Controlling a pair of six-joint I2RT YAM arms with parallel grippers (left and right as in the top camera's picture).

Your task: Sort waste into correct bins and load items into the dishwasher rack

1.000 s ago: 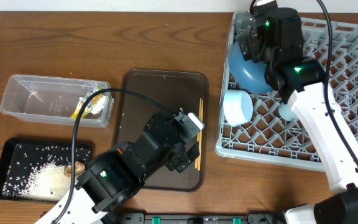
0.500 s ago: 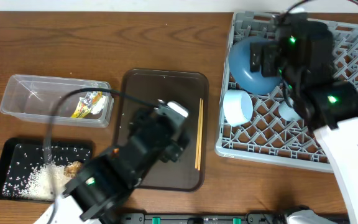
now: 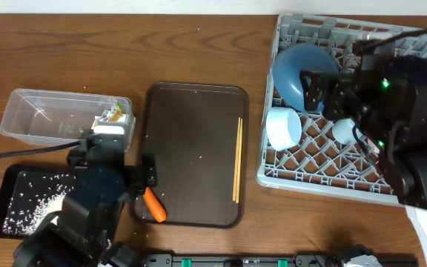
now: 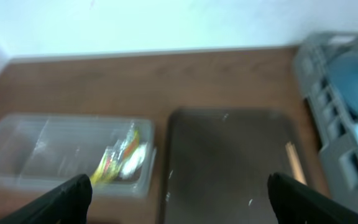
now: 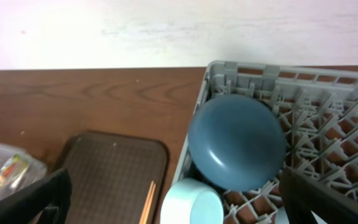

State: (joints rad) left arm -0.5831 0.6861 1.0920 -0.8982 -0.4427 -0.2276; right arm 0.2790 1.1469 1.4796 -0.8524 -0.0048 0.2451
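Rice (image 3: pixel 41 213) heaped and scattered in the black tray (image 3: pixel 13 174), to the near left of the left claw (image 4: pixel 179 183); looks finished. Ahead and left of that claw, the clear tub (image 3: pixel 35 119), with the snack wrapper (image 3: pixel 112 115) at its right end. Something pale beside the wrapper, possibly the crumpled paper, too blurred to call.

Left claw spread wide, fingers at the two bottom corners of its wrist view, nothing between them. Carrot (image 3: pixel 154 205) just right of the claw, on the near-left corner of the brown tray (image 3: pixel 191 148), so judged yet to be binned. Chopsticks (image 3: pixel 237 159) further right along that tray's right edge, well apart from both claws, not yet loaded.

In the rack (image 3: pixel 313 159): blue bowl tipped underside up straight ahead of the right claw (image 5: pixel 176 180), pale bowl (image 3: pixel 284 127) ahead and to its left, one pale cup (image 3: pixel 343 132) close by, half hidden by the arm. Right claw also gaping wide, empty.

No sign of the brown lump or the pink cup, with part of the black tray and much of the rack covered by the arms. Left wrist view smeared throughout.
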